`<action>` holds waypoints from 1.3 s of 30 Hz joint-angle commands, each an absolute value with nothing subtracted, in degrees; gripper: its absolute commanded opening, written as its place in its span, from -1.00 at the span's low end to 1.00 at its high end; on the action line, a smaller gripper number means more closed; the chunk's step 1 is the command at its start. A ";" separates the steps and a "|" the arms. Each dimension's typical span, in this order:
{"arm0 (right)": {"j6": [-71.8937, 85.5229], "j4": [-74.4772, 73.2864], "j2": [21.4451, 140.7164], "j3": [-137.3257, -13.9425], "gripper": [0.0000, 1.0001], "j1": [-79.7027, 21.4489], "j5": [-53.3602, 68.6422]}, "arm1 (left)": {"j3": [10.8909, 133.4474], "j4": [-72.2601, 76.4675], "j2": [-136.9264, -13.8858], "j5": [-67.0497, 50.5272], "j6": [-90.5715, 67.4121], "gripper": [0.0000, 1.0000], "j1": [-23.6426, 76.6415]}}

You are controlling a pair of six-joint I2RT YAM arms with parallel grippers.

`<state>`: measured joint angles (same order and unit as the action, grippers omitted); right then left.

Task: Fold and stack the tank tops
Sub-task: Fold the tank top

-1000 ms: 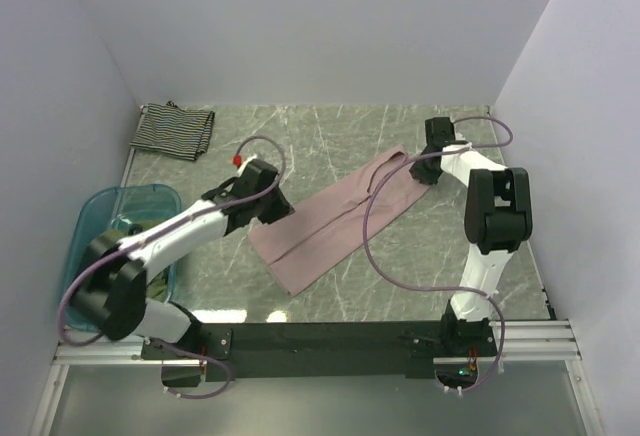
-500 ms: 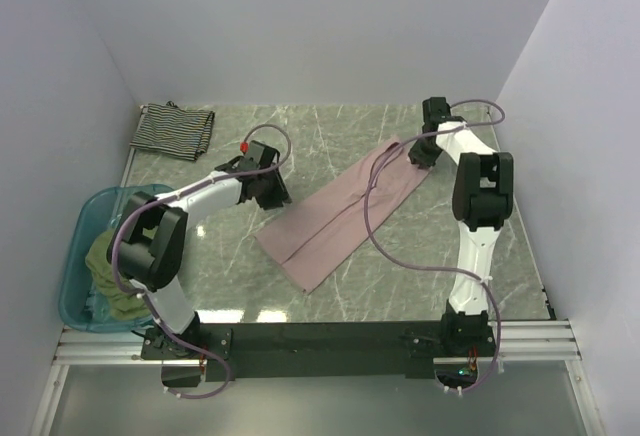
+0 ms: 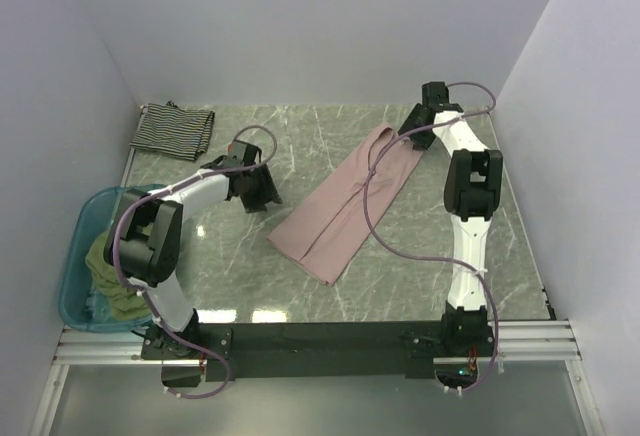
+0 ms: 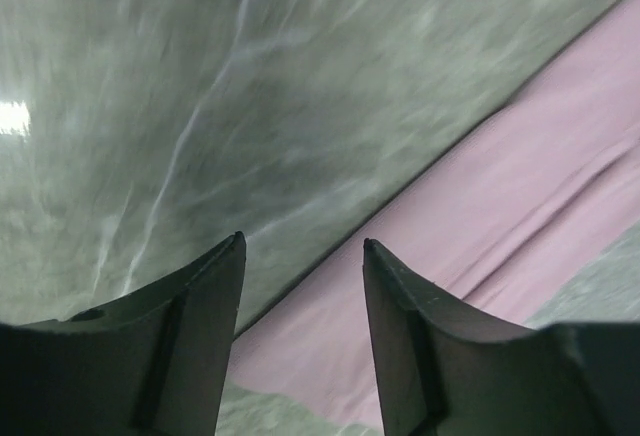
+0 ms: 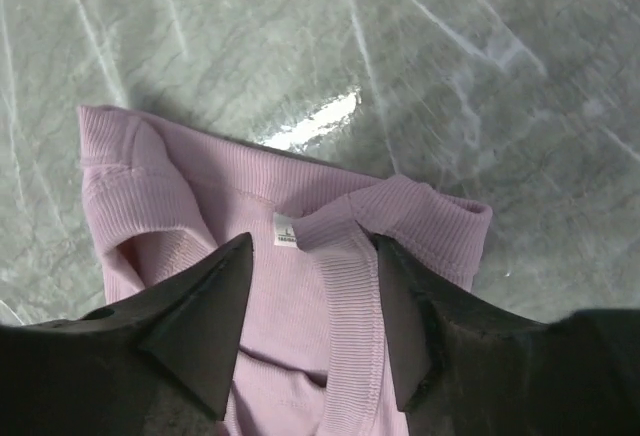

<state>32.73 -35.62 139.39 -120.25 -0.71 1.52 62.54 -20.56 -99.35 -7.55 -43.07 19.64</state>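
Tank tops, three in all, are at different stages. The striped top lies folded in the far left corner of the table. The pink top lies in the middle of the table as a long slanted strip that looks folded lengthwise, its neck end toward the far right. The olive top is bunched in the blue tub at the near left. Nothing is stacked yet. By the look of it, the pink top needs shorter folds, the olive one needs everything, and then all three must be piled.

The left pincer is spread and holds nothing. It hangs low over bare table just beside the strip's left long edge, not touching it; its wrist view shows the pink edge running past the fingers.

The right pincer is also spread and holds nothing. It hovers over the strip's far end, where its wrist view shows the neckline, the shoulder straps and a small white label between the fingers.
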 commanded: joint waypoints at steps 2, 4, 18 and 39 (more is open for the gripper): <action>30.76 -28.13 128.44 -114.71 0.26 -0.35 0.19 | 58.10 -20.04 -98.17 -11.78 -40.52 0.15 19.86; 30.94 -28.56 125.44 -113.21 0.26 -0.44 -1.22 | 56.78 -20.04 -98.26 -12.04 -40.43 0.16 19.86; 40.42 -15.83 82.37 -61.02 0.27 -11.76 -5.01 | 41.58 -16.53 -92.38 -10.02 -46.14 0.07 22.23; 70.65 -14.60 67.85 -30.85 0.28 -55.43 -10.81 | 34.63 -14.50 -85.26 1.91 -54.67 -0.48 27.95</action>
<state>62.48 -17.98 66.39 -31.31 -51.33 -8.54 36.60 -5.76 -85.17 -5.39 -55.40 27.86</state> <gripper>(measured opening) 0.637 0.242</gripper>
